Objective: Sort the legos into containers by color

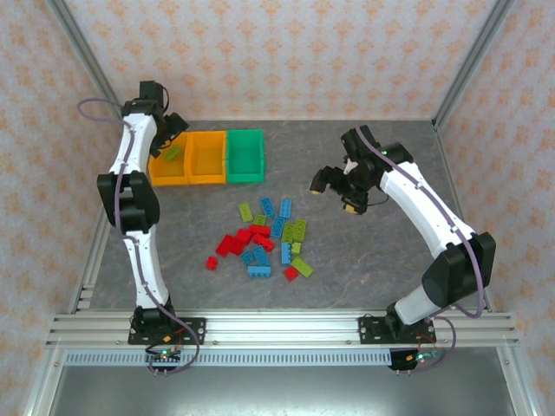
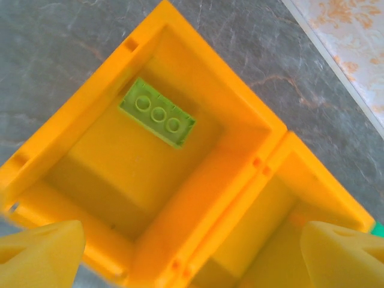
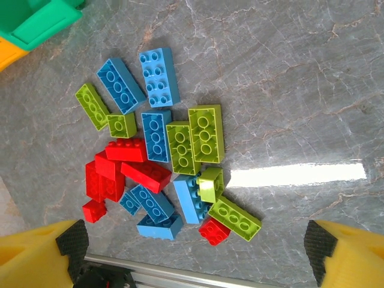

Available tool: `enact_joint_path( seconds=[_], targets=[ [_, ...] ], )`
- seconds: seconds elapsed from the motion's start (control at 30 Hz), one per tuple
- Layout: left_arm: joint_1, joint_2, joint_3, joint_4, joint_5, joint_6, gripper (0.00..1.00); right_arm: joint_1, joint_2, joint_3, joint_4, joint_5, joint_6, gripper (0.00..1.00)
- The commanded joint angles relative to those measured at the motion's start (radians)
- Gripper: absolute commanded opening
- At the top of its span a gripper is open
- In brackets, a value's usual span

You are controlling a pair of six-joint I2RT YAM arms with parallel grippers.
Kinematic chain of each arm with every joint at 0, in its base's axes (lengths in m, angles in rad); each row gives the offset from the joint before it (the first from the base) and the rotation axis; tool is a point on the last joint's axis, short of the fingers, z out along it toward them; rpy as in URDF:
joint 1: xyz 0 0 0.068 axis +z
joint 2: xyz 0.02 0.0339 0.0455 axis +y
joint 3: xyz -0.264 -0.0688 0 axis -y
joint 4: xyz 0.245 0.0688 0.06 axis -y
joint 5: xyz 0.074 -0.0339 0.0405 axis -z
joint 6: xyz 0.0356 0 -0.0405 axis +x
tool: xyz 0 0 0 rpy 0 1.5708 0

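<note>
— How many legos [image 1: 267, 236]?
— Close to twenty. Heaped loosely mid-desk [image 1: 390, 165], in front of the bins, several touching or overlapping. Six lime in the heap, counted from the right wrist view. Six or seven blue. Five or six red, packed too tight to split cleanly. One more lime brick [image 2: 157, 113] apart from the rest, lying inside the left orange-yellow bin [image 1: 166, 180], close to a corner.

— Shapes and finish?
— Hard, glossy plastic, blocky, with round studs on top. Mostly long rectangles carrying two rows of studs, plus a few short squarish ones. Three hollow underside tubes in a row showing on the binned lime brick.

— And the containers?
— Three, equal in size, rectangular, open-topped, smooth moulded plastic with thick rims. Set wall to wall in one row at the far left of the desk: left orange-yellow bin, middle orange-yellow bin [image 1: 208, 178], green bin [image 1: 245, 177].

— Grippers?
— Left gripper [image 2: 192, 255] hanging above the left orange-yellow bin, yellow fingers [image 2: 42, 255] spread wide, gripping nothing. Right gripper [image 3: 198, 252] up off the desk to the right of the heap, yellow fingers tipped with black pads [image 3: 73, 243], likewise spread wide and holding nothing.

— Surface underneath?
— Grey, marbled, stone-look, faintly shiny, with a white streak of glare beside the heap. Boxed in by pale walls [image 1: 286, 52] printed with a small orange motif.
</note>
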Motion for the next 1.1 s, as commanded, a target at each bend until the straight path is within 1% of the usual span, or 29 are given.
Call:
enact_joint_path(
  seconds=[0.0,0.13,0.27,0.33,0.37,0.43,0.53,0.6,0.63,0.7,0.77,0.87,0.97,1.07],
  targets=[
    [-0.066,-0.23,-0.11,-0.044,-0.021,0.038,0.93,0.002,0.012,0.028,0.002,0.014,0.008,0.95],
    [-0.188,-0.441,-0.318,-0.054,-0.066,0.091,0.93,0.001,0.01,0.011,0.012,-0.006,-0.002,0.95],
    [-0.336,-0.616,-0.514,-0.117,-0.16,0.23,0.91,0.001,-0.01,-0.023,0.022,-0.013,-0.017,0.95],
    [-0.397,-0.694,-0.625,-0.133,-0.17,0.273,0.9,0.001,-0.018,-0.045,0.035,-0.016,-0.018,0.95],
    [-0.42,-0.727,-0.674,-0.138,-0.166,0.27,0.89,0.001,-0.02,-0.055,0.04,-0.023,-0.019,0.95],
    [-0.454,-0.774,-0.752,-0.129,-0.138,0.214,0.87,0.002,-0.017,-0.065,0.047,-0.036,-0.02,0.95],
    [-0.547,-0.798,-0.837,-0.004,-0.084,0.052,0.85,0.002,-0.008,-0.062,0.045,-0.05,-0.023,0.95],
    [-0.634,-0.752,-0.842,0.101,-0.075,-0.061,0.83,0.001,-0.007,-0.06,0.044,-0.049,-0.021,0.95],
    [-0.668,-0.712,-0.823,0.125,-0.082,-0.108,0.82,0.002,-0.009,-0.059,0.042,-0.044,-0.018,0.95],
    [-0.725,-0.585,-0.746,0.135,-0.098,-0.182,0.79,0.001,-0.016,-0.062,0.037,-0.032,-0.009,0.95],
    [-0.765,-0.463,-0.651,0.108,-0.124,-0.208,0.76,0.001,-0.029,-0.07,0.029,-0.019,-0.003,0.95],
    [-0.783,-0.342,-0.584,0.114,-0.163,-0.249,0.76,0.001,-0.067,-0.095,0.029,0.006,0.013,0.95],
    [-0.775,-0.274,-0.558,0.124,-0.191,-0.277,0.74,0.001,-0.106,-0.122,0.028,0.03,0.024,0.95],
    [-0.759,-0.192,-0.52,0.09,-0.21,-0.276,0.72,0.001,-0.137,-0.139,0.018,0.061,0.031,0.95]
  ],
)
